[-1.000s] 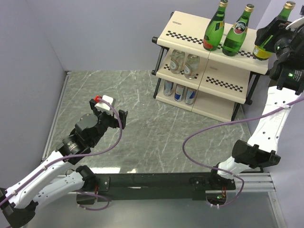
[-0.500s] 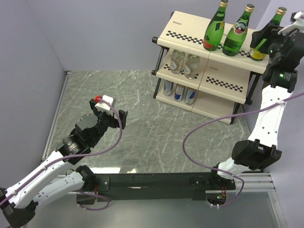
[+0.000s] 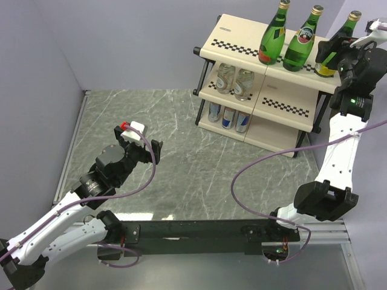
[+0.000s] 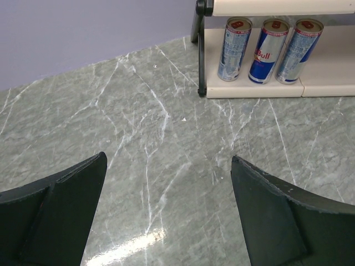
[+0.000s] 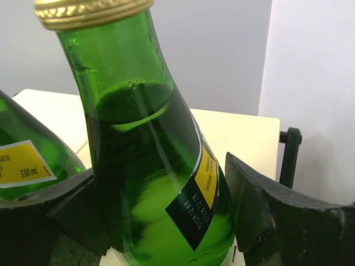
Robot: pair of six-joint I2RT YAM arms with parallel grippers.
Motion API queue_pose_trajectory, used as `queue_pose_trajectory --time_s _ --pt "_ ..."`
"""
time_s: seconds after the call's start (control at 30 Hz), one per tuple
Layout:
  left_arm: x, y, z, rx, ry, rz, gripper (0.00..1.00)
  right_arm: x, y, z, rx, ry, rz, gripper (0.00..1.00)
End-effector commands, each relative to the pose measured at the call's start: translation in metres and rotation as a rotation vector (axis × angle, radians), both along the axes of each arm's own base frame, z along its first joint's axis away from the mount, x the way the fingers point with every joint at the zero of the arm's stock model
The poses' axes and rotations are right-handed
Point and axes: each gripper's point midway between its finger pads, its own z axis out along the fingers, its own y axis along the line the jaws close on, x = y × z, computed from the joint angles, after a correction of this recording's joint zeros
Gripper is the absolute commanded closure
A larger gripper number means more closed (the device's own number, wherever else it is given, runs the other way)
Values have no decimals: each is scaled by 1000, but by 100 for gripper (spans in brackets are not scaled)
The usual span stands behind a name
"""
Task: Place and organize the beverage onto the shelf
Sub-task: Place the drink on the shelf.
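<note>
My right fingers (image 5: pixel 266 221), clamped on the last green bottle (image 5: pixel 144 138), have brought it to the top of the shelf (image 3: pixel 236 36); only release remains. Left fingers (image 4: pixel 55 221) gape.

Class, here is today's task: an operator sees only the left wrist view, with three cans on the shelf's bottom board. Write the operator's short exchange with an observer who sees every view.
Operator: What stands above the cans?
Observer: Two clear bottles, on the middle board of the shelf.
Operator: And the top board?
Observer: Two green bottles stand free there, side by side.
Operator: Where is the right end effector?
Observer: At the top board's right end, closed on a third green bottle.
</note>
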Motion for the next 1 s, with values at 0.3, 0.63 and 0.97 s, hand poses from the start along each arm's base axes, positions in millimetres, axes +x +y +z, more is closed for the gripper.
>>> queue_pose_trajectory --time_s 0.3,0.63,0.97 --pt "-3 -2 11 -13 -40 -26 1 -53 37 85 -101 -261 41 100" --pt "-3 -2 11 -13 -40 -26 1 -52 35 79 -94 -242 29 55" --pt "-3 -2 10 -10 -39 -23 0 -42 29 77 -95 -230 18 65"
